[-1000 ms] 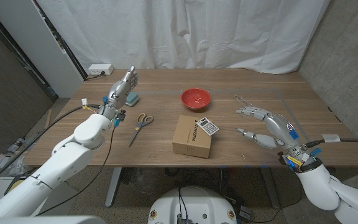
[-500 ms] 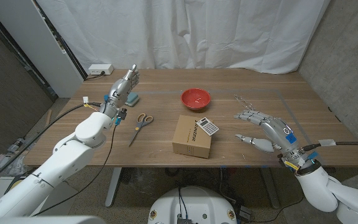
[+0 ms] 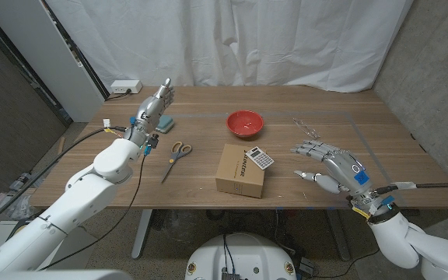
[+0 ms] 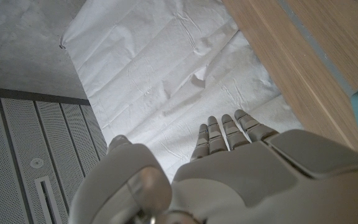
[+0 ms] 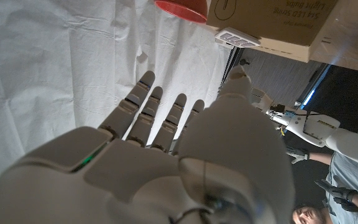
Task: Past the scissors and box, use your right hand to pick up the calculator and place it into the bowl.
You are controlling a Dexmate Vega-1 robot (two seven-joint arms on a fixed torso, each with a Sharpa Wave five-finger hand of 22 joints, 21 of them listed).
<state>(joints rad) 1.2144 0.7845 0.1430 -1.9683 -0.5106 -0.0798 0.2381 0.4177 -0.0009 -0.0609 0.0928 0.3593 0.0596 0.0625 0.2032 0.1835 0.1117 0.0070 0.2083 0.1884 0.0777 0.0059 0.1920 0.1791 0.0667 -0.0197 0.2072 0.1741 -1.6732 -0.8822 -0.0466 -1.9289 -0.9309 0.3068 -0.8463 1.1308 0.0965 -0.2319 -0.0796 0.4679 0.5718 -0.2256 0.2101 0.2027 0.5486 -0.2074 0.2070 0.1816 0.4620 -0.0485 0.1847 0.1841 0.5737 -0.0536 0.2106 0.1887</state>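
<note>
The right robot hand (image 3: 334,166) hovers over the wooden surface (image 3: 395,148) with its fingers spread apart and nothing in them, its fingertips reaching toward the cardboard box (image 3: 241,171). The calculator (image 3: 260,158) lies on top of that box at the corner nearest this robot hand, tilted and partly overhanging the edge; in the right wrist view the calculator (image 5: 237,38) shows just past the fingertips against the box (image 5: 278,22), with open surface between them. Behind the box, toward the curtain, stands the red bowl (image 3: 244,122), apart from the box, also seen as a red rim (image 5: 180,10) in the right wrist view. The scissors (image 3: 176,157) lie on the far side of the box from this robot hand, well apart from it. The left robot hand (image 3: 155,106) is raised over the far left part of the surface, fingers open and holding nothing, beside a small teal block (image 3: 166,123). A white power strip (image 3: 125,87) sits at the surface's back corner near the white curtain (image 3: 247,39).
</note>
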